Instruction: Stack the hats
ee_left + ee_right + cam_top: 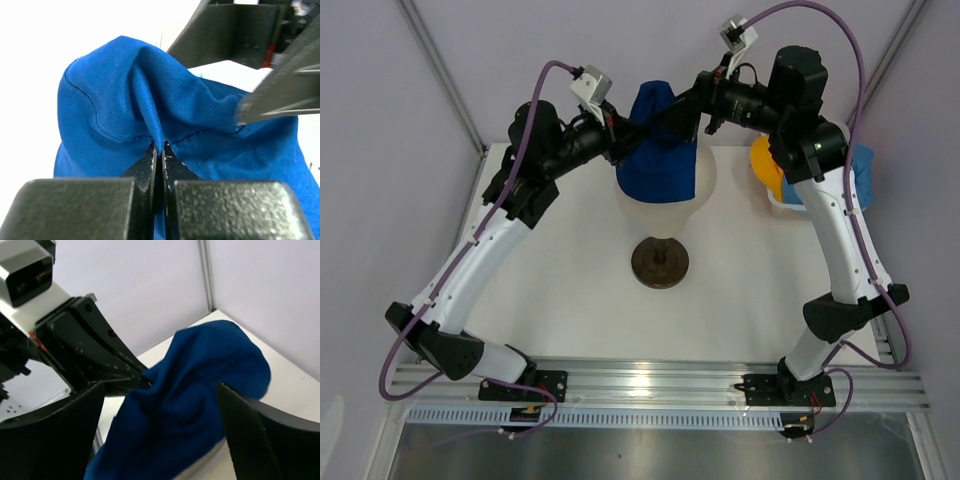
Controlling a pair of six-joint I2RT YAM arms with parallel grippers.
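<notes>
Overhead view faces down; wrist views close, share dark blue hat (pixel 125 100).

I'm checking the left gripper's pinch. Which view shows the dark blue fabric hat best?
Left wrist: the dark blue fabric hat fills the view, a fold pinched by the left gripper. Top external shows it on the mannequin head; right wrist shows its side.

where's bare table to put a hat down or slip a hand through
Bare table: the near strip between the stand base and the rail, and the left side inside the left arm. Crowded: the back middle, where both end effectors meet at the dark blue hat, and back right around the basket.
</notes>
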